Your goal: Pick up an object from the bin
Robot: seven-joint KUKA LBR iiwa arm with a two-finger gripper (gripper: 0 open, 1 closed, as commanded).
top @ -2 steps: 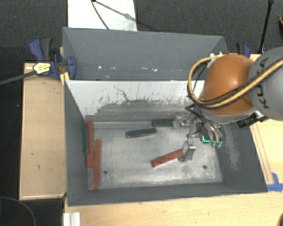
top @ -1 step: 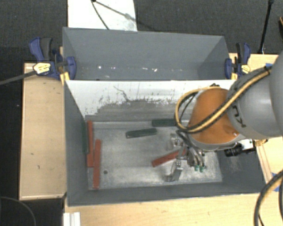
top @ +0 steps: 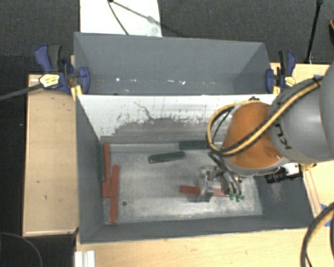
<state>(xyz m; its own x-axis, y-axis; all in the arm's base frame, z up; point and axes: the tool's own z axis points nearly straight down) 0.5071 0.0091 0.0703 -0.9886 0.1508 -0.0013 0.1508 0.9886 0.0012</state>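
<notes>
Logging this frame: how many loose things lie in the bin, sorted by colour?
Red: 3 - long red stick, second red stick, red piece at the end effector
Dark green: 3 - wall-side green stick, middle green stick, back green stick
Total: 6
</notes>
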